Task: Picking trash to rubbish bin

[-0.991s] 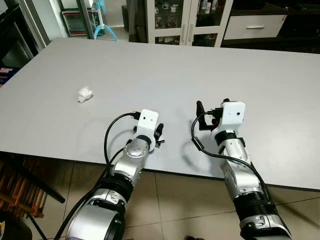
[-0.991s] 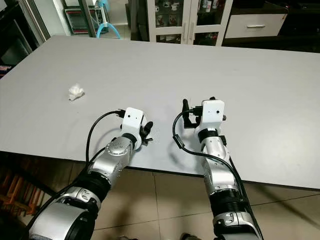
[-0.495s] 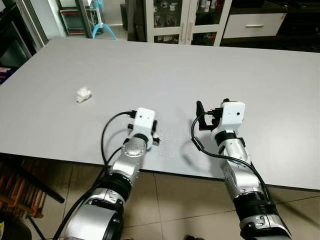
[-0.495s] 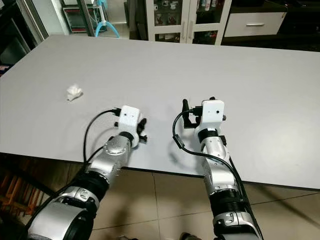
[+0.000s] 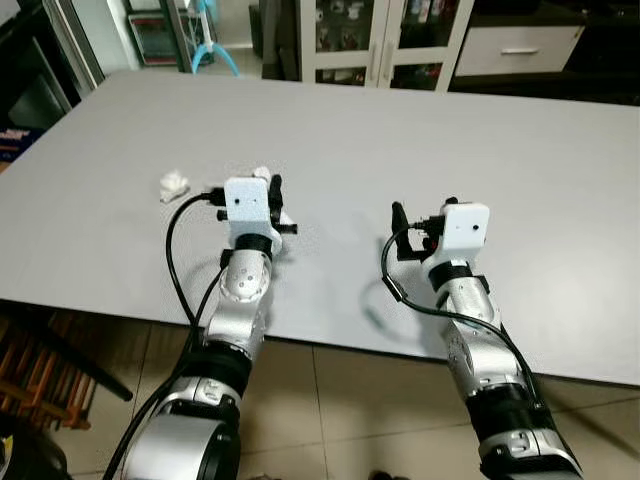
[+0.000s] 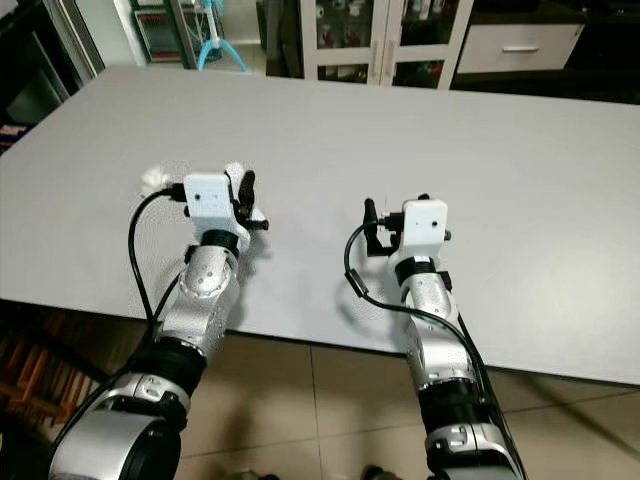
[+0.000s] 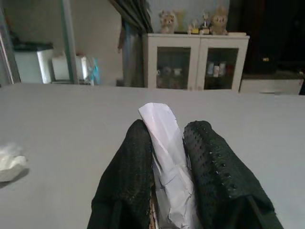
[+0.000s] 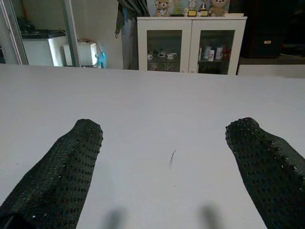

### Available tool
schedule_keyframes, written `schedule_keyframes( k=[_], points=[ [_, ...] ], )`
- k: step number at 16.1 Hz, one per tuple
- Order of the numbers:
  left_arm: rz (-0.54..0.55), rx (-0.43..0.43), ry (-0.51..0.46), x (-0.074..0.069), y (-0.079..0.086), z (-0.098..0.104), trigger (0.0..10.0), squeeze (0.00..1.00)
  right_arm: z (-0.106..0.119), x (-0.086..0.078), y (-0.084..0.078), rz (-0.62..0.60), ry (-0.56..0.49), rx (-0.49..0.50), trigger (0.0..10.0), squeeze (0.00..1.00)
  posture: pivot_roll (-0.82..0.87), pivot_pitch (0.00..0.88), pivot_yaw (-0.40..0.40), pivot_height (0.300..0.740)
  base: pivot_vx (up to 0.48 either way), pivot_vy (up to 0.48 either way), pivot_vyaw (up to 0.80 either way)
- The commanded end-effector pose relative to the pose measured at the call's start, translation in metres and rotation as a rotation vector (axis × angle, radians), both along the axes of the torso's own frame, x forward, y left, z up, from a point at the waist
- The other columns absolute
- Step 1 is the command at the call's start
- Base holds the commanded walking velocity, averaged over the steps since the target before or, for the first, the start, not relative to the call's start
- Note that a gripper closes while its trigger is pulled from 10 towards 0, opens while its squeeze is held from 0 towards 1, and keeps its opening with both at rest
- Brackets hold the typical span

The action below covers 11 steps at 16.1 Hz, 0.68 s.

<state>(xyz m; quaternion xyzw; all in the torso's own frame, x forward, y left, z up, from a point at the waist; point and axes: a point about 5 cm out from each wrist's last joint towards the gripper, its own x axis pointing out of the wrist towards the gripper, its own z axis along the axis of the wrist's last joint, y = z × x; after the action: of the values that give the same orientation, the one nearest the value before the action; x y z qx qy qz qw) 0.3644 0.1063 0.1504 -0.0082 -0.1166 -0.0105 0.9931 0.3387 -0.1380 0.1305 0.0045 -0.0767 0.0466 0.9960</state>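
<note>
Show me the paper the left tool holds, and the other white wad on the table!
paper [image 7: 164, 143], left wrist view, its middle between the fingers
wad [image 5: 174, 185], left eye view, its middle
</note>
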Motion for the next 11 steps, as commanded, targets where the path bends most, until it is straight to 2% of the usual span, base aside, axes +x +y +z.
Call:
schedule_keyframes(
  k=[1,5,8,11],
  points=[
    [0.028,0.001,-0.024,-0.002,0.004,0.000,10.0,0.00,-0.002,-0.001,0.000,0.003,0.004,0.007,10.0,0.00,-0.06,0.049,0.034,0.740,0.000,0.000,0.00],
    [0.023,0.085,-0.038,-0.012,0.011,-0.010,10.0,0.00,0.000,-0.002,-0.003,-0.011,-0.020,0.024,10.0,0.00,-0.05,0.056,0.032,0.740,0.000,0.000,0.00],
    [0.013,0.123,-0.016,-0.022,0.018,-0.024,10.0,0.00,0.002,-0.002,-0.009,-0.044,-0.033,0.021,10.0,0.00,-0.04,0.064,0.031,0.740,0.000,0.000,0.00],
    [0.017,0.150,-0.015,-0.028,0.025,-0.029,10.0,0.00,0.005,-0.002,-0.012,-0.054,-0.044,0.020,10.0,0.00,-0.04,0.070,0.028,0.740,0.000,0.000,0.00]
  ],
)
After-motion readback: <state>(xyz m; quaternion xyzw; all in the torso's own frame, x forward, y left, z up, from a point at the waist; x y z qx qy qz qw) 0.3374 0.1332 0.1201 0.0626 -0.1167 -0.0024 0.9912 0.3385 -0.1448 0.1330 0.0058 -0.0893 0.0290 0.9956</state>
